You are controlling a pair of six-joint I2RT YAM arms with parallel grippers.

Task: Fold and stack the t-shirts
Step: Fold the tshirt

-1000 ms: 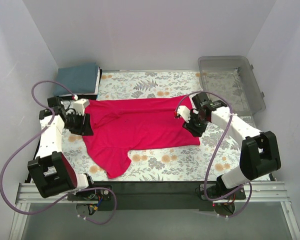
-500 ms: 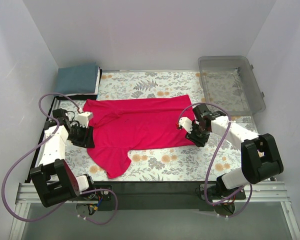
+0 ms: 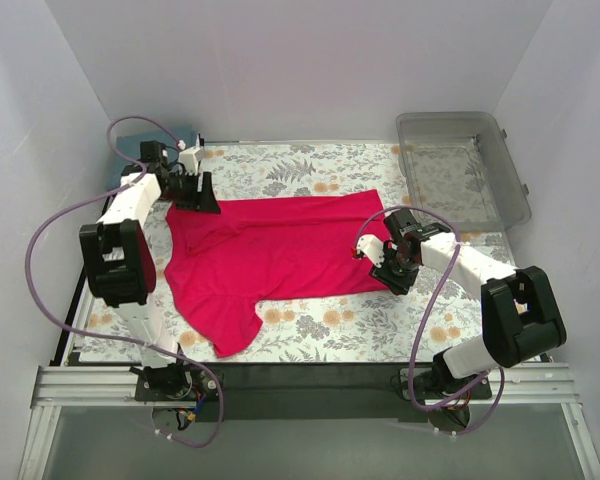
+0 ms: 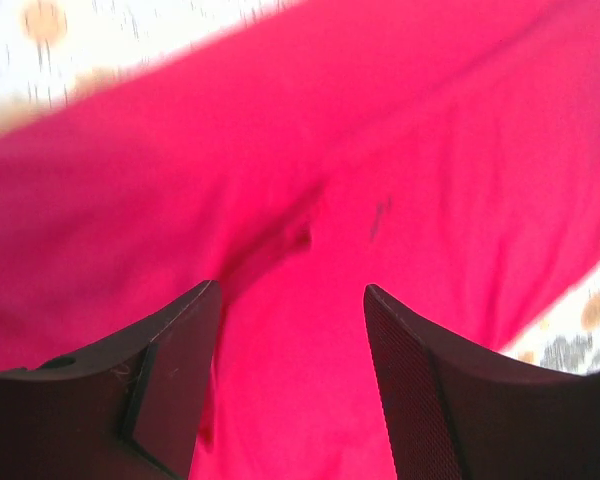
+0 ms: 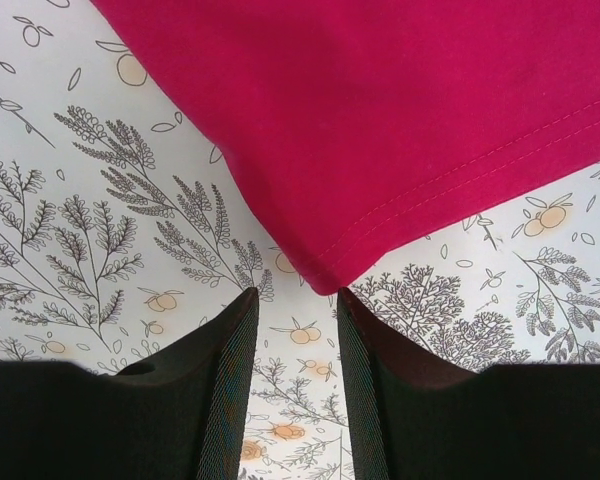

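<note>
Crimson t-shirt [image 3: 280,250] flat; left end effector [image 4: 290,288] released over it, arm outstretched; right end effector [image 5: 296,292] released at corner.

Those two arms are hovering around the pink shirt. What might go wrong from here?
1. The right tool stands open at the very corner of the pink shirt. Closing there, it might catch only a sliver of hem, which could slip out.
2. The left tool hangs open over a crease. It may pinch bunched cloth, so the fold could come out crooked.
</note>
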